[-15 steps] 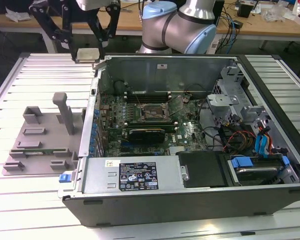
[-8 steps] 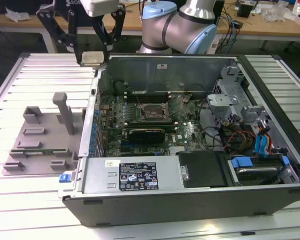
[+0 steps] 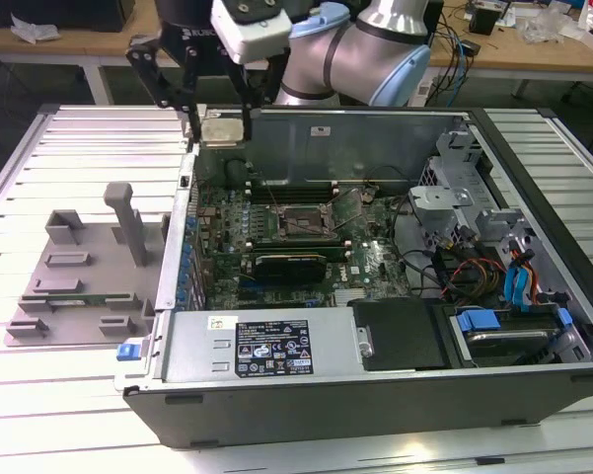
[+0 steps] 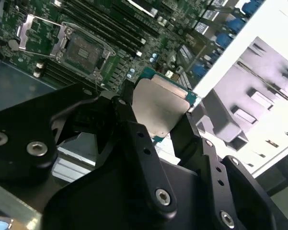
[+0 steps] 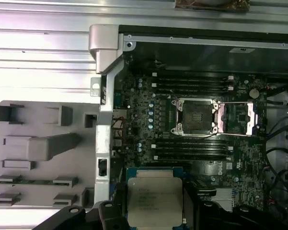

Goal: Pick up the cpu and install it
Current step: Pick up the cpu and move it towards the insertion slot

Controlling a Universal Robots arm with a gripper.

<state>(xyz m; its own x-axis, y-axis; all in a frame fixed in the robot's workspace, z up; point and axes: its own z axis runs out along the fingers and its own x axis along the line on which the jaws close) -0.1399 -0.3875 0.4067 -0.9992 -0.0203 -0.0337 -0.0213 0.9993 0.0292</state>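
Scene: an open computer case (image 3: pixel 375 395) is lying on its side on a pale slatted counter (image 3: pixel 39 395), with a robot arm (image 3: pixel 375 44) reaching over its far edge.
Pincer: the black pincer (image 3: pixel 222 128) is pinching the cpu by two opposite edges, one finger on each side.
Cpu: the cpu (image 3: pixel 224 129) is hanging in the air, silvery plate outward. It is sitting over the case's far corner on the exterior view's left, clear of everything below.
Cpu in the wrist views: the grey plate with its thin green border is showing between the dark fingers (image 4: pixel 134 129), with the board well beyond it.
Case contents: a green motherboard (image 3: pixel 266 212) is covering the floor of the case. A grey power supply box (image 3: pixel 266 346) is lining the near wall, and blue-handled drive bays (image 3: pixel 503 331) are filling the corner on the exterior view's right, with cables looping beside them.
Socket: the square socket (image 5: pixel 197 115) is lying open in the middle of the board, between rows of long dark slots. Its metal cover frame (image 5: pixel 237 117) is folded out beside it. The cpu is well apart from it.
Fixture: a grey fixture block (image 3: pixel 79 276) is sitting on the counter just outside the case, on the exterior view's left. A thin green strip (image 3: pixel 89 296) is lying in one of its slots.
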